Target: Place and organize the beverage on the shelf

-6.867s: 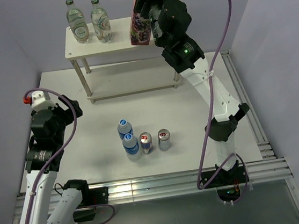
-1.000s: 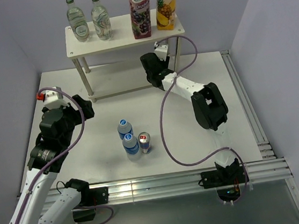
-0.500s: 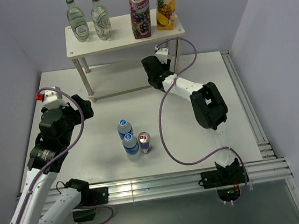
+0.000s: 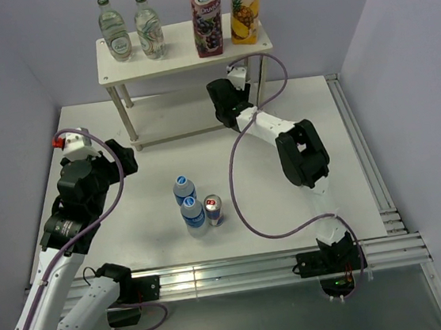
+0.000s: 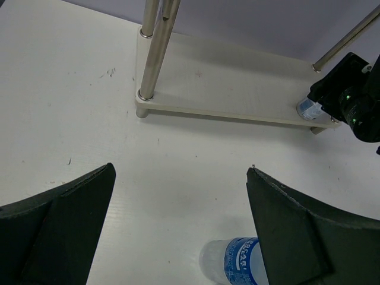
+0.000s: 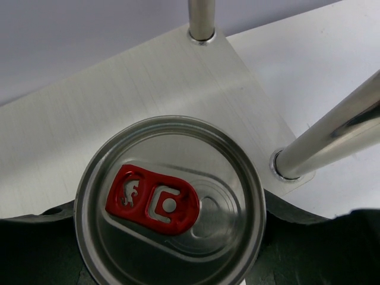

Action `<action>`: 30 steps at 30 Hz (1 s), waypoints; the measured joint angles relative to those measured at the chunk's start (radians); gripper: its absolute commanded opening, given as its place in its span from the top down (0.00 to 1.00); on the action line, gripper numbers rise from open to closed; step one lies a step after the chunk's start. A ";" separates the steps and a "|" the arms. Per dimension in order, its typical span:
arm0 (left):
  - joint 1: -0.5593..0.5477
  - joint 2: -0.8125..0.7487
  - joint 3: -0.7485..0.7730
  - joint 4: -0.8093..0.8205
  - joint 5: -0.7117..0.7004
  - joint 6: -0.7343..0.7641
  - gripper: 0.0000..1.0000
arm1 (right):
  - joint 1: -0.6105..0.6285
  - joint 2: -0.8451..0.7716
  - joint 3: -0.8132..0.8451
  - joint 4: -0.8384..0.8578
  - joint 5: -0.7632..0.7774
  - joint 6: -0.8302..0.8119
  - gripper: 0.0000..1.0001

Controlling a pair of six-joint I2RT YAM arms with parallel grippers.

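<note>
**Left side.** The left gripper (image 5: 179, 178) is held above the white table (image 4: 89, 132) with its jaws spread wide. It is pointed toward the shelf (image 4: 180, 58).

**Centre left.** The shelf is placed at the far edge of the table. It is seen as a small cream-white rack of two rectangular boards with rounded corners, joined by four round metal posts. Two clear glass bottles (image 4: 113, 30) are set upright side by side at the left end of the top board.

**Centre.** Two plastic water bottles (image 4: 184, 190) with blue caps are stood on the table in front of the shelf, one just behind the other. A drink can with a red tab (image 4: 214, 209) is stood just beside the nearer bottle, on its right.

**Centre right.** A purple juice carton (image 4: 207, 15) and a yellow pineapple juice carton (image 4: 244, 7) are placed upright at the right end of the top board, close together.

**Right side.** The right gripper (image 4: 226, 104) is reached under the top board and is closed around a silver can (image 6: 169, 202) with a red pull tab. The can is held upright at the right end of the lower board (image 6: 71, 124), just beside the two right-hand posts. Whether its base is resting on the board cannot be told.
</note>
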 measured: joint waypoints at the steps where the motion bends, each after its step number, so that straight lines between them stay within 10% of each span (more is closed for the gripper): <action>1: 0.000 0.000 0.000 0.000 0.000 0.000 0.01 | -0.002 0.002 0.001 0.002 0.008 0.000 1.00; 4: 0.001 0.000 0.000 0.000 0.000 0.000 0.01 | -0.006 0.008 0.007 0.003 0.022 0.000 0.99; 8: 0.002 0.000 0.000 0.001 0.003 0.000 0.01 | -0.013 0.026 0.028 0.015 0.029 0.000 0.04; 30: 0.034 0.000 0.000 0.003 0.015 0.000 0.01 | 0.007 -0.230 -0.357 0.126 -0.060 0.020 0.00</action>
